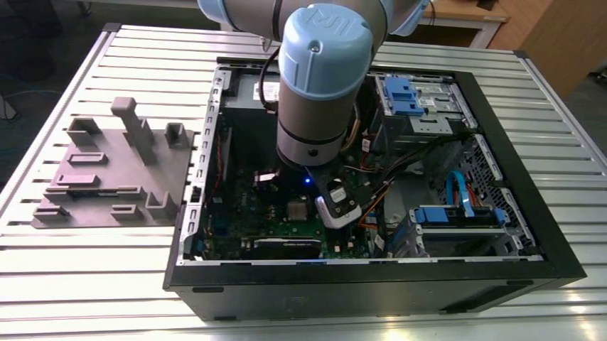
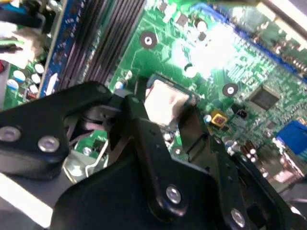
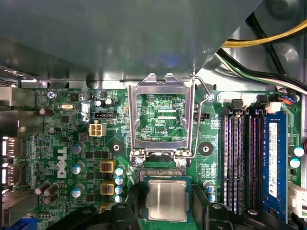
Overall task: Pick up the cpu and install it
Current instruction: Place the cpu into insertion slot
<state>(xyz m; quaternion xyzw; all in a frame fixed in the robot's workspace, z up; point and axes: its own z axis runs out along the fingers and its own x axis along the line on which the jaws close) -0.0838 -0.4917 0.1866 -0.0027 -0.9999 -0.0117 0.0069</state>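
The arm (image 1: 323, 85) is standing sunk into the open computer case (image 1: 379, 284) on the slatted table (image 1: 85, 277). The purple-grey tray (image 1: 104, 177) is lying outside the case at the exterior view's left.

In the first wrist view the gripper (image 3: 167, 213) is sitting low over the motherboard (image 3: 62, 143). Its black fingers (image 3: 132, 201) are drawn in narrow against two opposite edges of the cpu (image 3: 167, 199). To me they are looking like they are pinching it, with no gap showing on either side.

The cpu is lying flat, silver top up, right over the socket. It is just beside the hinge of the load plate (image 3: 160, 117), which is standing flipped open with its wire lever (image 3: 194, 124) raised alongside. Whether the chip is already resting in the socket or hanging just above it, I cannot tell.

Doing this step well is, I'd say, coming down to squareness. The chip's edges are needing to run parallel with the socket frame and stay level, so that it settles in under its own weight rather than being pressed. Any tilt or sideways drag is risking the fine contacts underneath. The open plate and lever are sitting close to the fingers, so that clearance is wanting a careful eye, as are the memory slots (image 3: 240, 158) just beside the socket.
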